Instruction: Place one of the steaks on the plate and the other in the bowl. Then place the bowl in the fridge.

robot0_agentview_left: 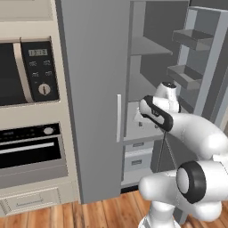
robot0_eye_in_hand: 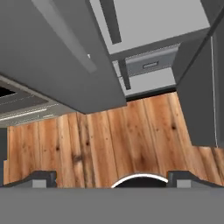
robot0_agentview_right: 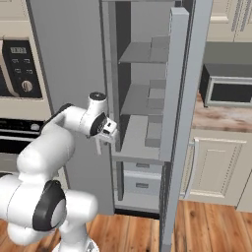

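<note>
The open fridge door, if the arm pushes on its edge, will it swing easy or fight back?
The open fridge door would probably swing rather than slide or tip, since it hangs from the fridge along one side. It looks tall with bins on its inner face, so likely somewhat heavy. A push on its smooth edge may slip. The gripper is open nearby, holding nothing.

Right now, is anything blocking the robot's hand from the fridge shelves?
No. The fridge has its right door swung open, and the open, empty gripper hangs just in front of the bare shelves.
</note>
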Controlling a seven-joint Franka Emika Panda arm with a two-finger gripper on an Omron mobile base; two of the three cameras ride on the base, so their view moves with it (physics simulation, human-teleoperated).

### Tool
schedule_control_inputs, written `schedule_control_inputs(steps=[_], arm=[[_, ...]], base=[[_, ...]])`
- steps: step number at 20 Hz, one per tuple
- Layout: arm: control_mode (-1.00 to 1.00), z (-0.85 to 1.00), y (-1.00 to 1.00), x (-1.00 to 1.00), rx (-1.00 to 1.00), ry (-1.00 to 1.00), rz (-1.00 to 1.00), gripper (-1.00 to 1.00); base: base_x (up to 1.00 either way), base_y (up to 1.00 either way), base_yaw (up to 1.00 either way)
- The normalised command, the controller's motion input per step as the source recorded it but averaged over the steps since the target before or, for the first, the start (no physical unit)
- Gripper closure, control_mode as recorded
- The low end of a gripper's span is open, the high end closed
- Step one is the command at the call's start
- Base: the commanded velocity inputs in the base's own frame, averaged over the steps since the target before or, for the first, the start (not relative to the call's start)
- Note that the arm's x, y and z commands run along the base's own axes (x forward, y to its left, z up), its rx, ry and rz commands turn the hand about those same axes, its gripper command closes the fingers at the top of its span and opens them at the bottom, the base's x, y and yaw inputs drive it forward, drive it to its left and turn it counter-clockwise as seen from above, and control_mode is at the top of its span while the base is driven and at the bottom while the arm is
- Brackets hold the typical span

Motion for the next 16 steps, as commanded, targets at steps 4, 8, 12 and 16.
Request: schedule_control_inputs(steps=[4, 8, 12, 16], arm=[[-1.00, 0.02, 0.47, 0.03, -0.05, -0.44, 0.00, -1.00], [-1.00, -0.05, 0.26, 0.02, -0.18, -0.51, 0.00, -1.00], [-1.00, 0.10, 0.08, 0.12, -0.13, -0.43, 0.00, -1.00], [-1.00, 0.06, 0.09, 0.34, -0.01, -0.01, -0.01, -1.00]], base=[[0.00, 0.00, 0.00], [0.00, 0.00, 0.00], [0.00, 0.00, 0.00], [0.00, 0.00, 0.00]])
